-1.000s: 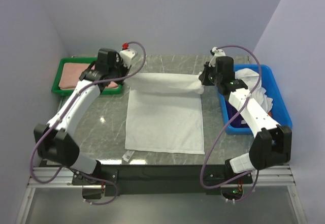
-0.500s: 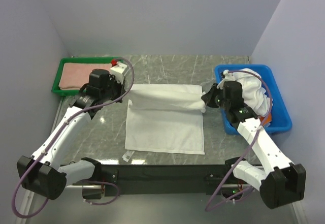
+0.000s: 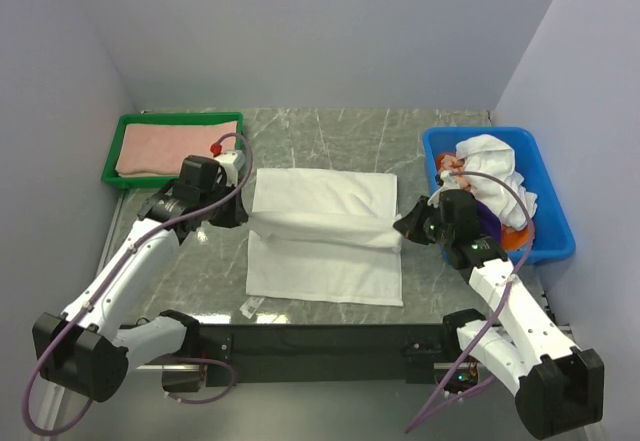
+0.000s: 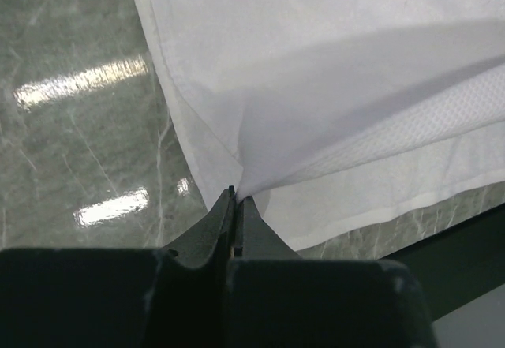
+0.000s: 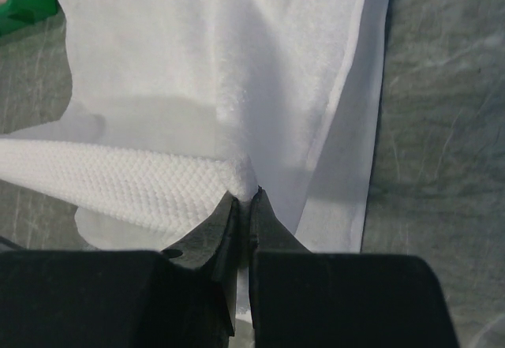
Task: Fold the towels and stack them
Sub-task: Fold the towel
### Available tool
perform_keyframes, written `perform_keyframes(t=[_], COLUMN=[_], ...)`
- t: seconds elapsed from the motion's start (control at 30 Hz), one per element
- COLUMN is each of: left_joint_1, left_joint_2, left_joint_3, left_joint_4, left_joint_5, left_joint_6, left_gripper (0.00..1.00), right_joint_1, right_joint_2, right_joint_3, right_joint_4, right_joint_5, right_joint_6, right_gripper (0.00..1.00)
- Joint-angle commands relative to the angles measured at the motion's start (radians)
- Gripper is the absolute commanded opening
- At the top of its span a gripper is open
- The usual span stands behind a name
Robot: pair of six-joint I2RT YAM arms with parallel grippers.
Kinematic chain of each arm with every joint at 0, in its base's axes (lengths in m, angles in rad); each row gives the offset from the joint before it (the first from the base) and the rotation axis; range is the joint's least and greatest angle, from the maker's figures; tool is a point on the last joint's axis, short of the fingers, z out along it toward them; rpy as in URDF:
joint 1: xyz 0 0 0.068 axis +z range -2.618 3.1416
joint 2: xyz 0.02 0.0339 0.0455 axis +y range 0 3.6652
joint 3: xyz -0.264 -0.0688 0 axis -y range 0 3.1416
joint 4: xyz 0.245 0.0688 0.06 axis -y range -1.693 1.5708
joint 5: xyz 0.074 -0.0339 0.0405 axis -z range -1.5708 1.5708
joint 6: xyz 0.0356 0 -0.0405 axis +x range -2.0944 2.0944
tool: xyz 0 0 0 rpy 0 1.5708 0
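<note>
White towel (image 3: 322, 223) lies on the middle of the table (image 3: 200, 256), its far part doubled over toward the arms. We read the fold's long axis as left-to-right. Left gripper (image 4: 237, 196) is clamped on the fold's left corner, right gripper (image 5: 245, 192) on its right corner. Small tag (image 3: 252, 308) sits by the near-left corner, print too small to read.

Overhead camera high behind the near edge, looking down on the whole table (image 3: 330, 131), two wrist cameras low, close, facing forward, all sharing the white towel (image 3: 320, 196).
</note>
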Motion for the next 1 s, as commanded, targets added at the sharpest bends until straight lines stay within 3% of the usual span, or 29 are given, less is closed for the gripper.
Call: perform_keyframes(t=[0.0,0.47,0.73,0.83,0.87,0.97], left_joint_1=[0.024,-0.028,-0.111,-0.12,-0.12,-0.122], left_joint_2=[0.052,0.29,0.316,0.296,0.28,0.238], left_joint_3=[0.051,0.206,0.232,0.24,0.246,0.268], left_joint_4=[-0.1,-0.259,-0.287,-0.298,-0.299,-0.32], left_joint_5=[-0.08,-0.081,-0.095,-0.1,-0.097,-0.083], left_joint_6=[-0.006,0.118,0.14,0.137,0.134,0.133], left_gripper=[0.01,0.01,0.09,0.19,0.33,0.59], right_joint_1=[-0.024,-0.026,-0.02,-0.014,-0.012,0.0], right_joint_2=[-0.015,0.199,0.203,0.203,0.191,0.151], right_joint_3=[-0.027,-0.01,-0.021,-0.03,-0.032,-0.021], right_joint_4=[-0.073,-0.154,-0.15,-0.159,-0.165,-0.198], right_joint_5=[0.087,0.093,0.098,0.078,0.067,0.056], right_joint_6=[0.023,-0.055,-0.066,-0.072,-0.078,-0.091], right_gripper=[0.0,0.02,0.08,0.2,0.33,0.53])
